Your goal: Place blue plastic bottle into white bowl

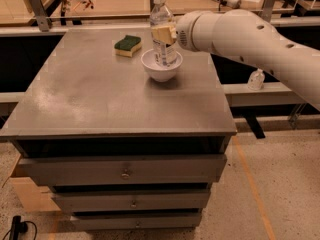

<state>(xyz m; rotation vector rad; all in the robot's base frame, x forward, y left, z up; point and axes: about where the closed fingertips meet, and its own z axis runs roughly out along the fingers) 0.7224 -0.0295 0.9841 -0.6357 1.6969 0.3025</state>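
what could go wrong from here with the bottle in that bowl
1. The blue plastic bottle stands upright with its base in the small white bowl and rises well above the rim. Once the gripper, closed on its middle, lets go, it may topple.
2. If the gripper drags sideways as it pulls away, bottle and bowl could tip together, perhaps onto the sponge close by.

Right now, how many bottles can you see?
2. The blue plastic bottle stands in the white bowl, held mid-height by the gripper; a pump bottle sits on the side ledge. Others may be hidden.
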